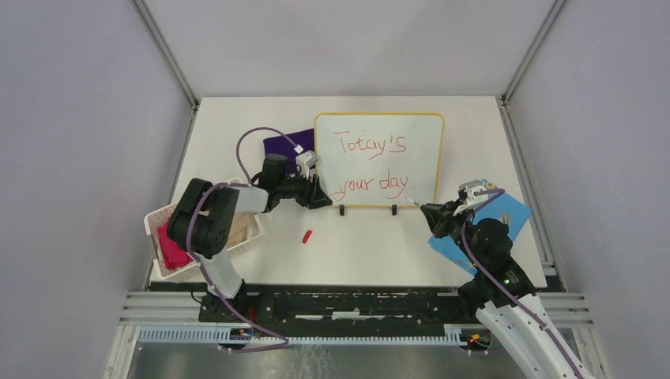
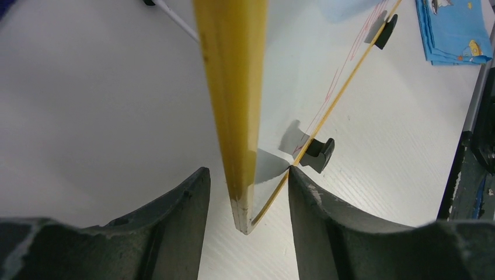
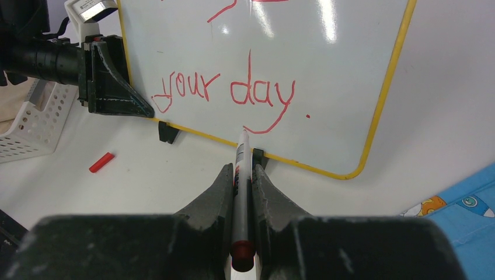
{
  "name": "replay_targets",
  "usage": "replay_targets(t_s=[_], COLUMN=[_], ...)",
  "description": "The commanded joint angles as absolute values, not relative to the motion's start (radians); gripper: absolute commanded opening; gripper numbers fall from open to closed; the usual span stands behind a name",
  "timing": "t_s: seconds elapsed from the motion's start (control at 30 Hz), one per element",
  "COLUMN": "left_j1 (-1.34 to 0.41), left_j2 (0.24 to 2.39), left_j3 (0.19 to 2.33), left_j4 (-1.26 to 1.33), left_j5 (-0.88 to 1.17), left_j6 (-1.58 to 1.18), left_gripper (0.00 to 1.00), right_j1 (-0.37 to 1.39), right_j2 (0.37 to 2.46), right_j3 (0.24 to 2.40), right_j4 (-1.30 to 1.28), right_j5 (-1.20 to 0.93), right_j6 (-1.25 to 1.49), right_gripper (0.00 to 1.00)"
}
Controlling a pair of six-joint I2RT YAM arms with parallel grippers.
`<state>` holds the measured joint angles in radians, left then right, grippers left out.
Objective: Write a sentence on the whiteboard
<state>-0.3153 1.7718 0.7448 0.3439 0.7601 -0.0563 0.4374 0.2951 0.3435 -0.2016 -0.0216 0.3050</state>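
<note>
White table [image 1: 355, 253] inside a grey-walled booth. At the whiteboard's [image 1: 423, 158] lower left corner, the left gripper [image 1: 322, 199] straddles the frame, jaws apart and clear of it. The whiteboard stands upright mid-table; the sentence [image 1: 370, 144] on it reads "Totay's your day." in red. Right of the whiteboard, the right gripper [image 3: 239, 175] clamps a marker [image 3: 240, 192], tip near the bottom edge. Writing looks finished. Next, both arms need to withdraw without tipping the whiteboard.

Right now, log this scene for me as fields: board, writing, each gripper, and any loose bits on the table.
whiteboard: upright on two black feet
sentence: red, two lines, "Totay's your day."
left gripper: open, straddling the board's lower left corner
right gripper: shut on the marker, tip toward the board's lower edge
red cap: loose on the table in front of the board
</note>
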Motion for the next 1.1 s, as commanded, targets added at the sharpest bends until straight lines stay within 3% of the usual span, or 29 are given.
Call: replay_targets(t_s=[0.0,0.1,0.13,0.23,0.7,0.9,1.07], left_j1=[-0.311,-0.309,-0.308,-0.307,-0.299,-0.304,-0.305], left_j2=[1.709,1.682,1.671,1.642,1.364,1.162,1.016], left_j3=[0.735,0.731,0.729,0.727,0.657,0.73,0.81], left_j4=[0.355,0.345,0.341,0.324,0.141,-0.134,-0.312], left_j5=[0.734,0.713,0.706,0.681,0.386,-0.104,-0.302], left_j6=[-0.031,-0.04,-0.042,-0.043,-0.074,-0.318,-0.416], left_gripper=[0.6,0.67,0.83,0.99,1.0,1.0,1.0], right_j1=[0.435,0.437,0.438,0.442,0.46,0.474,0.507], right_j2=[0.283,0.284,0.284,0.284,0.251,0.245,0.278], right_j3=[0.385,0.385,0.385,0.383,0.371,0.377,0.437], right_j4=[-0.167,-0.161,-0.159,-0.157,-0.137,-0.144,-0.179], right_j5=[-0.014,-0.017,-0.017,-0.017,-0.017,-0.017,0.038], right_j6=[0.292,0.294,0.294,0.295,0.299,0.281,0.206], right_gripper=[0.0,0.0,0.0,0.0,0.0,0.0,0.0])
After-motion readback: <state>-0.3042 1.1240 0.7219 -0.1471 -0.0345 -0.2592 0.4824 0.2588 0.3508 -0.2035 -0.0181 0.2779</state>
